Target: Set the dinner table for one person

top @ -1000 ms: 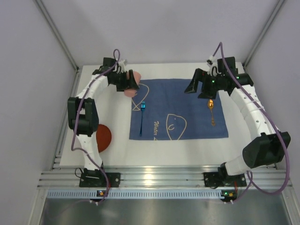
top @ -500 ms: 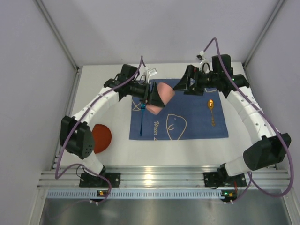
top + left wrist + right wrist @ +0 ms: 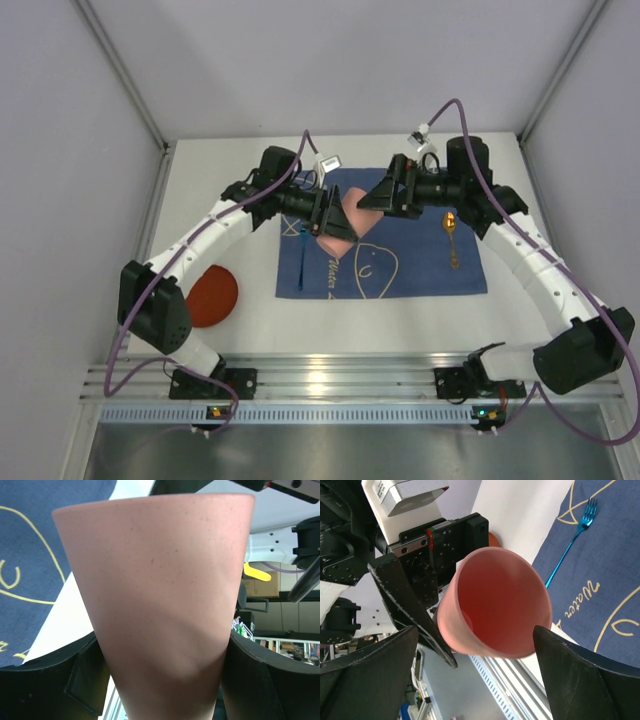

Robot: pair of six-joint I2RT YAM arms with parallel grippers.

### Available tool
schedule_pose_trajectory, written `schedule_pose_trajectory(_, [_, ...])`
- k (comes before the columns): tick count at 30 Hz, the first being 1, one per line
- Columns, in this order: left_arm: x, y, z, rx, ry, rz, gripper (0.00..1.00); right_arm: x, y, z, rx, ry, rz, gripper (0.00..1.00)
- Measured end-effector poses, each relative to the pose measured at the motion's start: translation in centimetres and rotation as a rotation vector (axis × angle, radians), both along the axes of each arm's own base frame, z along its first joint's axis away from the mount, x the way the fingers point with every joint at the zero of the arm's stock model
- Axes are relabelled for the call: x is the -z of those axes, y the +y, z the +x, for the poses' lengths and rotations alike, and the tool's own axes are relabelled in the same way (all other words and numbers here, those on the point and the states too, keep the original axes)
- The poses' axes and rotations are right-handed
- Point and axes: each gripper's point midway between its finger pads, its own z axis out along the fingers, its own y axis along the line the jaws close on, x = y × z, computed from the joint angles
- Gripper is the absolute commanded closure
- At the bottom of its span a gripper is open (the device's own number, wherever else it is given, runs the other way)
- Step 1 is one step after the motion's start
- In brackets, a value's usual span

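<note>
The setting is judged to be partly done. On the blue mat (image 3: pixel 420 265), which lies at the middle of the tabletop (image 3: pixel 330 322), a blue fork (image 3: pixel 302 250) is laid along the 9 o'clock edge and a gold spoon (image 3: pixel 452 238) along the 3 o'clock edge. A red plate (image 3: pixel 212 295) is left off the mat, on the bare tabletop at about 8 o'clock.

A pink cup (image 3: pixel 345 222) is held in the air above the 10 o'clock part of the mat. It is clamped by its lower body in the left pincer (image 3: pixel 328 215) and tipped on its side. Its mouth is turned toward 2 o'clock, where the right pincer (image 3: pixel 378 198) is spread wide, just beside the rim. No contact between the right fingers and the cup can be made out.

A hand-over of the cup seems to be in hand. Setting the cup down upright and bringing the plate onto the mat appear to be left.
</note>
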Motion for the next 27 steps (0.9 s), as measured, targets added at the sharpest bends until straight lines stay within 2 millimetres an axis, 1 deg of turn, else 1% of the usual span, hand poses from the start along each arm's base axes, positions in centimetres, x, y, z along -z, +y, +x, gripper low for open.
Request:
schedule_pose_trajectory(3, [-0.4, -0.4, -0.7, 0.024, 0.009, -0.015, 1.0, 0.1, 0.5, -0.2, -0.007, 0.005, 0.009, 0.06])
schedule_pose_trajectory(5, [-0.5, -0.5, -0.9, 0.031, 0.013, -0.019, 1.0, -0.1, 0.7, -0.2, -0.014, -0.005, 0.016, 0.15])
schedule_pose_trajectory(6, [-0.5, -0.6, -1.0, 0.035, 0.013, -0.021, 1.0, -0.2, 0.9, -0.3, -0.018, -0.006, 0.02, 0.22])
schedule_pose_trajectory(7, [-0.5, -0.7, -1.0, 0.036, 0.012, -0.024, 1.0, -0.3, 1.0, -0.4, -0.022, -0.008, 0.021, 0.44])
schedule_pose_trajectory(9, [-0.4, -0.7, -1.3, 0.047, 0.023, -0.031, 1.0, -0.3, 1.1, -0.3, -0.021, -0.02, 0.019, 0.73])
schedule_pose_trajectory(10, [-0.4, -0.7, -1.4, 0.049, 0.029, -0.031, 0.94, -0.3, 1.1, -0.2, -0.014, -0.022, 0.019, 0.94])
schedule_pose_trajectory(11, [-0.3, -0.7, -1.5, 0.052, 0.035, -0.031, 0.87, -0.4, 1.1, -0.2, -0.015, -0.032, 0.026, 1.0])
schedule_pose_trajectory(13, [-0.3, -0.6, -1.9, 0.076, 0.037, -0.043, 0.72, -0.9, 1.0, -0.6, -0.018, -0.043, 0.044, 1.0])
schedule_pose_trajectory(14, [-0.3, -0.6, -1.9, 0.079, 0.027, -0.044, 0.51, -1.0, 1.0, -0.8, -0.017, -0.047, 0.049, 1.0])
schedule_pose_trajectory(15, [-0.2, -0.7, -1.9, 0.08, 0.015, -0.042, 0.26, -1.1, 0.8, -1.0, -0.014, -0.055, 0.051, 1.0])
schedule_pose_trajectory(16, [-0.1, -0.8, -1.8, 0.078, -0.001, -0.035, 0.05, -1.1, 0.7, -1.1, -0.008, -0.06, 0.049, 1.0])
schedule_pose_trajectory(17, [0.1, -0.9, -1.6, 0.065, -0.018, -0.02, 0.02, -1.1, 0.5, -1.2, 0.0, -0.062, 0.045, 1.0])
schedule_pose_trajectory(19, [1.1, -0.8, 0.2, -0.024, -0.051, 0.055, 0.02, -0.9, 0.4, -1.5, 0.011, -0.062, 0.024, 1.0])
schedule_pose_trajectory(21, [1.5, -0.5, 1.3, -0.081, -0.085, 0.108, 0.02, -0.2, -0.2, -0.7, 0.061, -0.068, -0.035, 1.0])
schedule_pose_trajectory(23, [1.6, -0.2, 2.7, -0.146, -0.134, 0.165, 0.02, 0.1, -0.9, 0.6, 0.112, -0.069, -0.106, 1.0])
schedule_pose_trajectory(25, [1.3, 0.3, 4.4, -0.225, -0.194, 0.22, 0.02, 0.1, -1.5, 2.3, 0.16, -0.085, -0.175, 1.0])
schedule_pose_trajectory(27, [0.7, 1.0, 6.2, -0.318, -0.255, 0.274, 0.02, -0.1, -2.1, 4.5, 0.227, -0.11, -0.25, 1.0])
